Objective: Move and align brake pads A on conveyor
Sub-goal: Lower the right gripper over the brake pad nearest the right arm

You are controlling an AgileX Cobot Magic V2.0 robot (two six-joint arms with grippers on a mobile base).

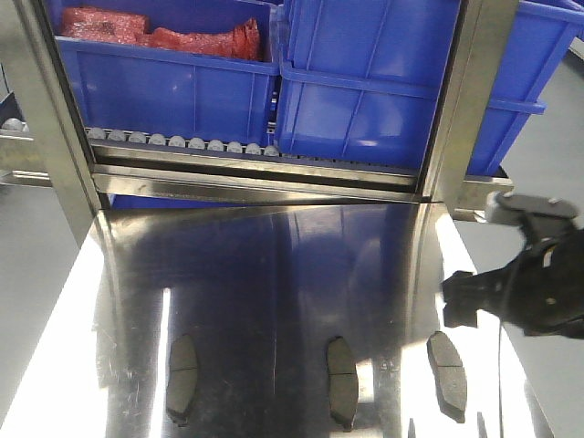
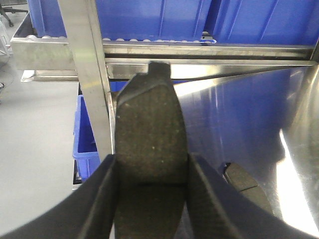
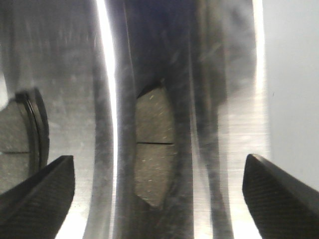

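Three brake pads lie apart in a row on the shiny steel conveyor point(image 1: 274, 274): a left pad point(image 1: 182, 377), a middle pad point(image 1: 342, 381) and a right pad point(image 1: 447, 374). My left gripper point(image 2: 152, 174) is shut on another brake pad point(image 2: 151, 124), holding it lengthwise in the air at the conveyor's left edge. One lying pad point(image 2: 244, 181) shows below it. My right gripper point(image 1: 459, 301) hovers open above the right pad point(image 3: 154, 144), which sits centred between the wide-apart fingers point(image 3: 45, 191). A neighbouring pad point(image 3: 20, 139) is at the left edge.
Behind the conveyor runs a row of small grey rollers point(image 1: 182, 141) carrying blue bins point(image 1: 365, 82), one with red bagged parts point(image 1: 164, 32). Steel frame posts point(image 1: 55, 109) point(image 1: 465, 100) stand at the back corners. Another blue bin point(image 2: 84, 134) sits low, left of the conveyor.
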